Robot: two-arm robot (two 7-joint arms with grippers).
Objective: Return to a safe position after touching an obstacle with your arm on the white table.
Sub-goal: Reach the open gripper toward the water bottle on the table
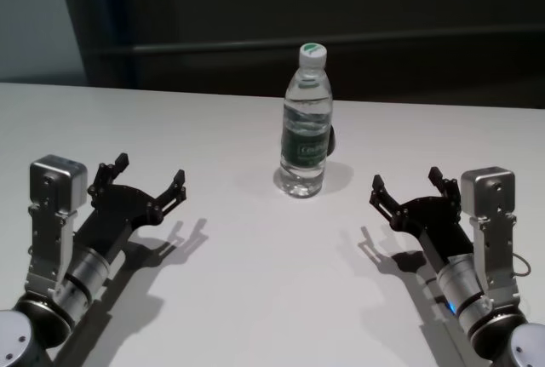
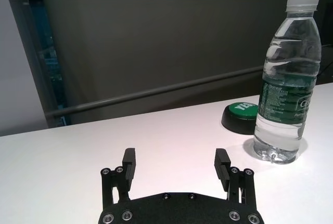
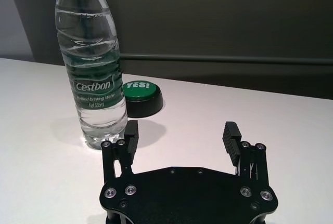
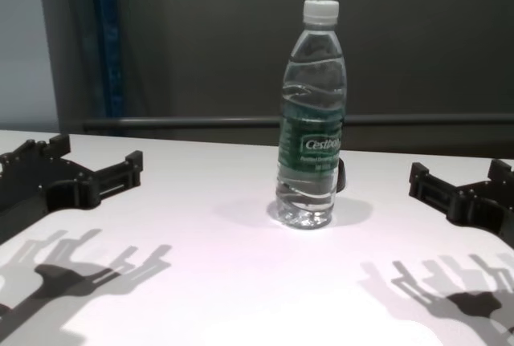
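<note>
We see the clear plastic water bottle [image 1: 306, 120] standing upright mid-table on the smooth white table [image 1: 238, 299], well apart from both grippers. Our left gripper [image 1: 149, 181] and right gripper [image 1: 407, 186] hover near us, fingers spread and holding nothing. A round green button [image 3: 140, 98] sits just behind the bottle.

One clear water bottle [image 1: 306, 125] with a single white cap [image 1: 312, 50] stands on the one white table [image 1: 238, 299]. One dark dome-shaped button [image 3: 141, 97] with a green top sits just behind it. Two claws are in view, the left claw [image 1: 151, 177] and the right claw [image 1: 407, 185], each with two fingers spread apart and empty.
</note>
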